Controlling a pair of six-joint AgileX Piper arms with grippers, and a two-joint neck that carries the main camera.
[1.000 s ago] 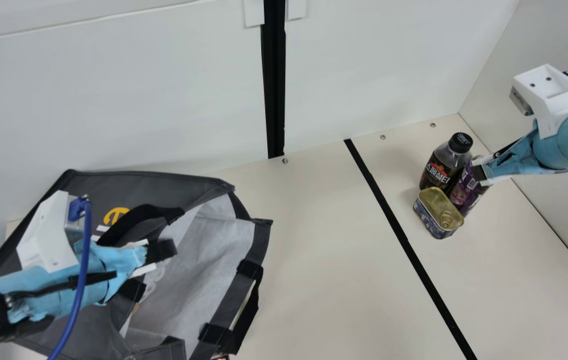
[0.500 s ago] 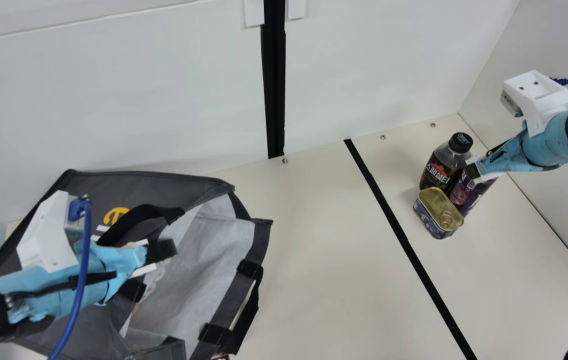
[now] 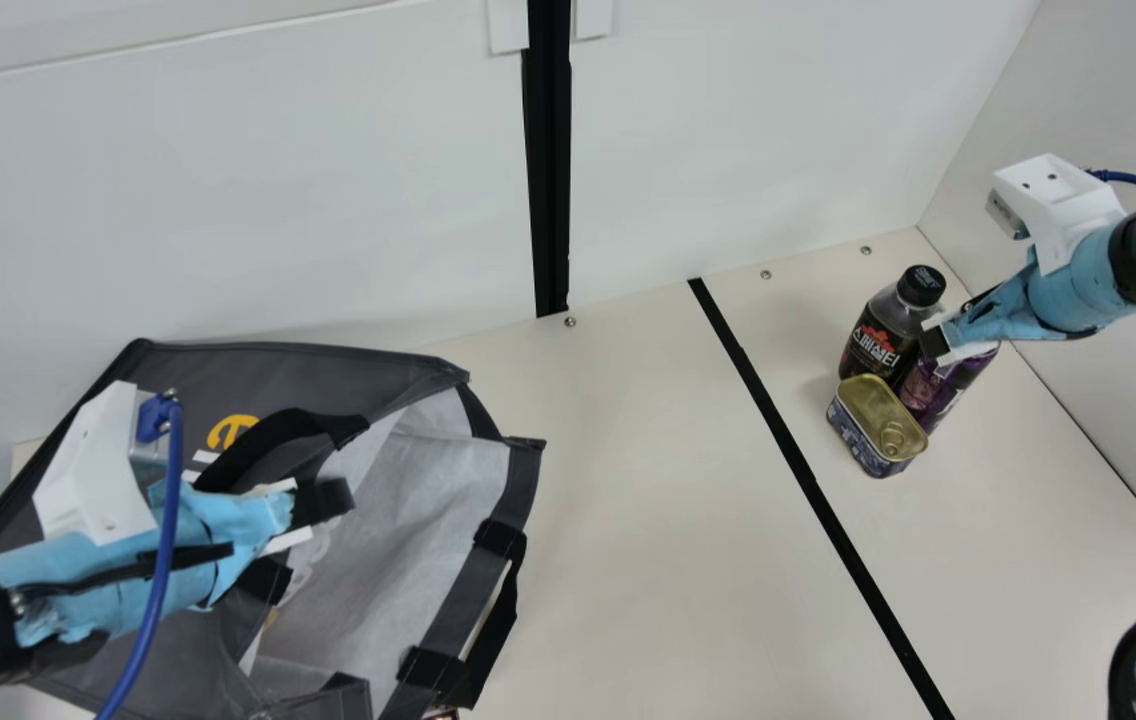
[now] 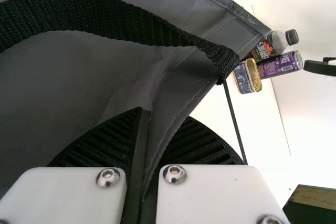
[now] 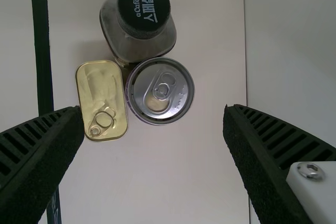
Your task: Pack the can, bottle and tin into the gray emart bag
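The right gripper (image 3: pixel 935 343) has shifted toward the black line (image 3: pixel 808 470) on the table (image 3: pixel 628 540) since the earlier frames, and more of its arm has come into the main view. The left gripper (image 3: pixel 328 500) and all the task's things remain where they were. On the right arm's side of that line, the bottle (image 3: pixel 870 345), the can (image 3: pixel 928 392) and the tin (image 3: pixel 876 425) stand in a tight cluster, upright, with the tin nearest the line and the can farther from it. The right gripper is over this cluster, its fingers spread wide with nothing between them, as the right wrist view shows; the can's top and pull tab face up toward it. On the left arm's side of the line lies the gray emart bag (image 3: pixel 408 560), its mouth gaping toward the line and its pale lining exposed. The left gripper pinches a fold of the bag's dark fabric between its fingers, and in the left wrist view a black woven handle (image 4: pixel 105 14) arches beyond the fingertips.
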